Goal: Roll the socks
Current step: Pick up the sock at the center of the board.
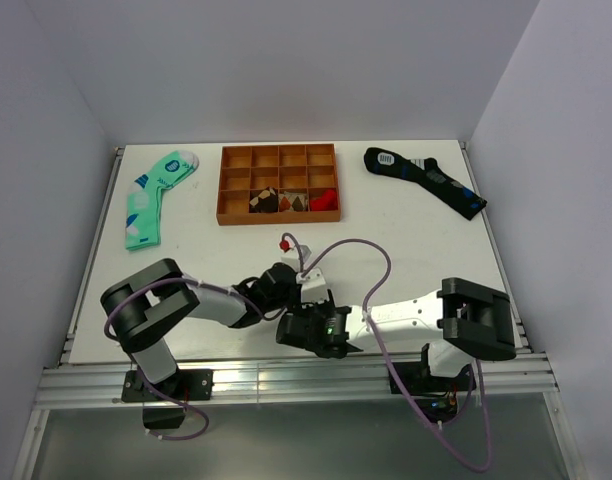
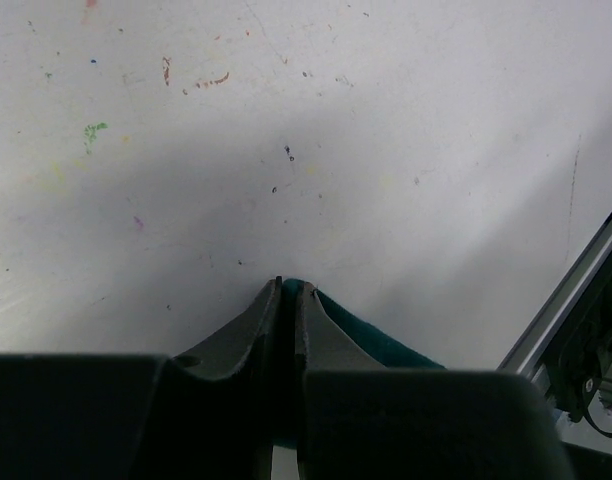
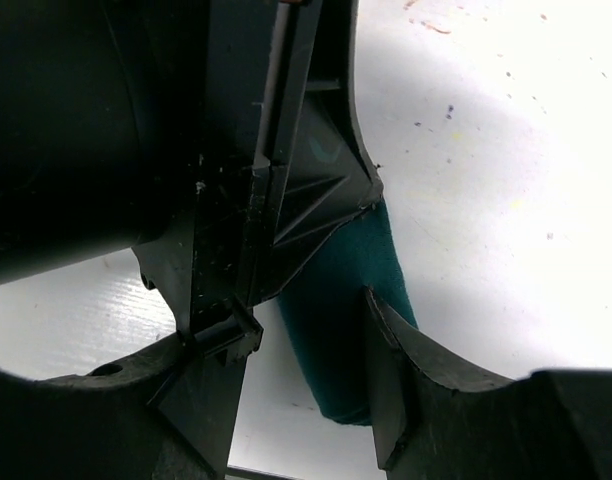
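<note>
Only a dark teal sock (image 3: pixel 341 300) shows, lying on the white table near its front edge. My left gripper (image 2: pixel 288 286) is shut on a fold of the sock (image 2: pixel 381 342), and teal fabric shows at its fingertips and to their right. My right gripper (image 3: pixel 298 325) stands open around the sock's rounded end, with its right finger (image 3: pixel 406 380) beside the fabric and the left gripper's body (image 3: pixel 276 190) just ahead. From above, both grippers (image 1: pixel 298 298) (image 1: pixel 308 330) meet at the front centre and hide most of the sock. A small red spot (image 1: pixel 284 242) peeks out beyond them.
An orange compartment tray (image 1: pixel 278 150) sits at the back centre. A mint-green patterned sock (image 1: pixel 154 196) lies at the back left and a black sock with blue patches (image 1: pixel 426 180) at the back right. The metal front rail (image 1: pixel 286 375) runs just in front of the grippers.
</note>
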### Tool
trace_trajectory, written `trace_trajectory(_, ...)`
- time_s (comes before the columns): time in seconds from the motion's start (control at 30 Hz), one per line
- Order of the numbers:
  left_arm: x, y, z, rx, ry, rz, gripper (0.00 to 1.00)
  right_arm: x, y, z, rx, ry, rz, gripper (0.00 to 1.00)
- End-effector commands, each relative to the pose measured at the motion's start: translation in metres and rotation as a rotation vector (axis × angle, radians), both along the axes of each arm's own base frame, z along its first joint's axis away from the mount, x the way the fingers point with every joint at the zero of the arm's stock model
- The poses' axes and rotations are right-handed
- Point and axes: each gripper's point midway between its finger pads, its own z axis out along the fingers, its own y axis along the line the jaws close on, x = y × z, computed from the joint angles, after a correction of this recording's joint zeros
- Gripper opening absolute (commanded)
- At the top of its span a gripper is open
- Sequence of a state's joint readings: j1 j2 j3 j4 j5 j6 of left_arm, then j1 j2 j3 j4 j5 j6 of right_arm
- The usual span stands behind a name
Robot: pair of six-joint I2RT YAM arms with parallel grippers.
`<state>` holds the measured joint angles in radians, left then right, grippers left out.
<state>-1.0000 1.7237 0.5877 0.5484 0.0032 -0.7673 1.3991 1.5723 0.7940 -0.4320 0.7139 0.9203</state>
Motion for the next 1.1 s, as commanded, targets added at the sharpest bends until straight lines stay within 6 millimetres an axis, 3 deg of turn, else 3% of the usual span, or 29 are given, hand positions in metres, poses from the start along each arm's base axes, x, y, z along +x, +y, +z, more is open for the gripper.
trace_trajectory(0.0,-0.044,0.054,-0.083,0.424,0.150,-0.121,0.00,-0.081,0.017,-0.049,-0.195,0.303,0.408,0.54)
trace_trajectory(0.3,-0.029,0.055,-0.079,0.443,0.178,-0.127,0.00,-0.084,0.013,-0.059,-0.232,0.334,0.390,0.54)
trace_trajectory(0.7,-0.031,0.050,-0.076,0.442,0.202,-0.165,0.00,-0.078,0.004,-0.067,-0.220,0.362,0.296,0.48)
trace_trajectory(0.97,-0.042,0.051,-0.077,0.417,0.254,-0.171,0.00,-0.082,0.005,-0.079,-0.093,0.389,0.236,0.33)
trace_trajectory(1.07,-0.044,0.053,-0.072,0.392,0.275,-0.166,0.00,-0.085,0.015,-0.079,-0.028,0.400,0.247,0.25)
